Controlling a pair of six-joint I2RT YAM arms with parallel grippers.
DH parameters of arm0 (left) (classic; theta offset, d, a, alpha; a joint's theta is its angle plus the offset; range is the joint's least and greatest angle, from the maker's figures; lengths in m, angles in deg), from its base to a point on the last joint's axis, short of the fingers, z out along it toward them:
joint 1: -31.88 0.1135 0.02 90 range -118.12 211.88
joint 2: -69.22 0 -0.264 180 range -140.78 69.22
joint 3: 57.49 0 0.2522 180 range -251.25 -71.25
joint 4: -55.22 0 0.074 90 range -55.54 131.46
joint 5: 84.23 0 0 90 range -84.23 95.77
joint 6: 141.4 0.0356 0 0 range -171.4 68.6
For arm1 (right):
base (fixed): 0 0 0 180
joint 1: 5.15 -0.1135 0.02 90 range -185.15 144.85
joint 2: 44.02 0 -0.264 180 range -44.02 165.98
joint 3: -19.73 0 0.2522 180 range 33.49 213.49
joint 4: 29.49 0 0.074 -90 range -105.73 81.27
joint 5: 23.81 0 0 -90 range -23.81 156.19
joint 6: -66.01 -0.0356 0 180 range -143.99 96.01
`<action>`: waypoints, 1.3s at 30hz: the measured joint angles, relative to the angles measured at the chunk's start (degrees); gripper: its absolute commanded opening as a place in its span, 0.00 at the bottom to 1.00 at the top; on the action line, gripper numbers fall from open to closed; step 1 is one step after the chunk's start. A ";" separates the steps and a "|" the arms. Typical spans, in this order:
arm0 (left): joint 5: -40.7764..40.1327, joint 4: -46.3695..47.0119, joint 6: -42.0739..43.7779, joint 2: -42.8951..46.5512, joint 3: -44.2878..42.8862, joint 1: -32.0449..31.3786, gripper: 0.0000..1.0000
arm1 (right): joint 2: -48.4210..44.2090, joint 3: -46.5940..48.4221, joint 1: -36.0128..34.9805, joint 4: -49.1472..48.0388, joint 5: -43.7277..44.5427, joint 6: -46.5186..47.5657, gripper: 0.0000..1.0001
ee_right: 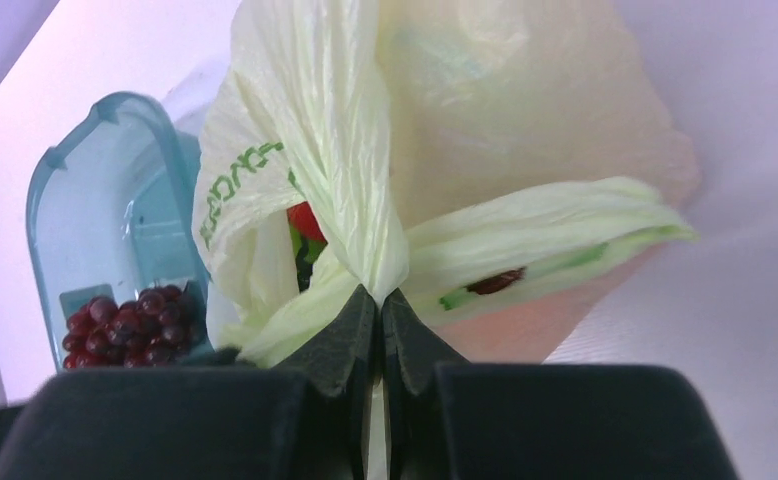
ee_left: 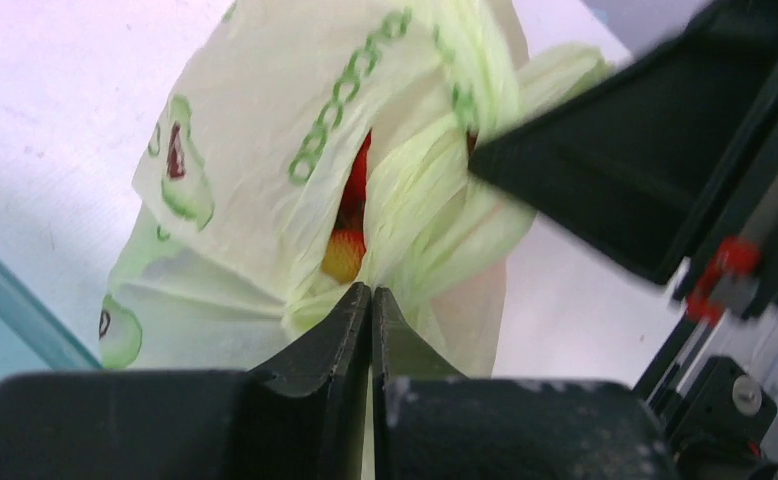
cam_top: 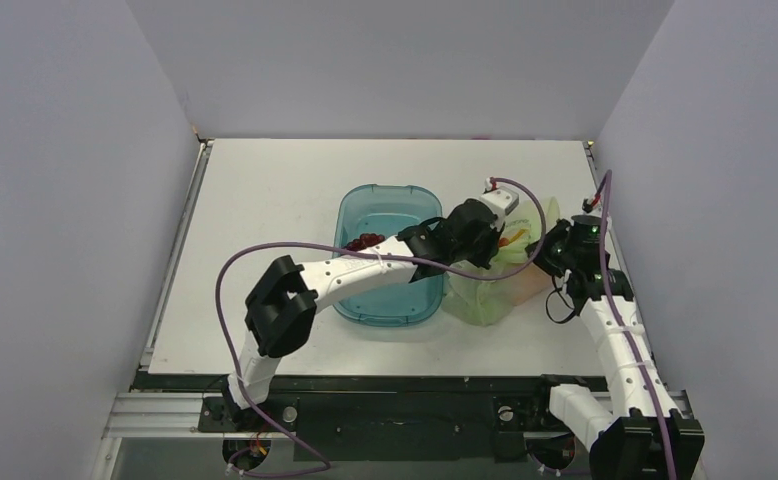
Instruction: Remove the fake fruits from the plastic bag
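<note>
Pinching plastic bag (ee_right: pixel 335 150), right pincer (ee_right: pixel 378 295), grapes (ee_right: pixel 130 322) in its view

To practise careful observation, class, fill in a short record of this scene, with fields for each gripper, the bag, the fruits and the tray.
left gripper: shut, pinching a fold of the plastic bag
right gripper: shut, pinching another fold of the plastic bag
fake fruits: inside the bag, red and orange showing through a gap
tray: clear teal-blue, beside the bag
tray contents: dark grape bunch
</note>
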 measured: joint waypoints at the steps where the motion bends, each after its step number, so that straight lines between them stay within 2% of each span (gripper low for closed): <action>1: 0.33 0.42 0.33 1.03 1.79 -0.02 0.00 | 0.31 0.72 0.00 0.57 1.18 0.00 0.00; 7: 2.62 3.67 0.28 8.02 10.40 -0.28 0.00 | 5.84 8.79 0.02 3.52 10.88 -0.33 0.00; 12: 4.52 13.42 -2.14 13.20 19.85 -0.72 0.00 | 14.75 18.43 -0.13 5.70 17.29 -1.20 0.00; 17: 6.12 23.61 -5.07 13.86 27.71 -1.44 0.00 | 27.39 29.68 -0.46 8.28 21.64 -0.81 0.00; 26: 9.62 25.88 -7.21 13.86 34.32 -6.08 0.00 | 44.17 44.28 1.29 5.27 29.97 4.22 0.00; 30: 10.08 26.18 -6.97 13.97 34.23 -6.45 0.24 | 45.99 45.42 1.36 5.57 29.44 5.14 0.00; 31: 10.14 25.68 -6.78 14.03 33.90 -6.19 0.34 | 45.86 45.18 1.36 5.44 29.11 5.14 0.00; 35: 10.80 23.10 -6.45 14.03 30.42 -3.93 0.60 | 41.03 38.71 1.05 4.87 26.88 4.87 0.00; 39: 11.87 21.81 -6.99 13.86 25.35 0.52 0.69 | 33.51 31.36 -0.39 4.90 24.30 3.76 0.00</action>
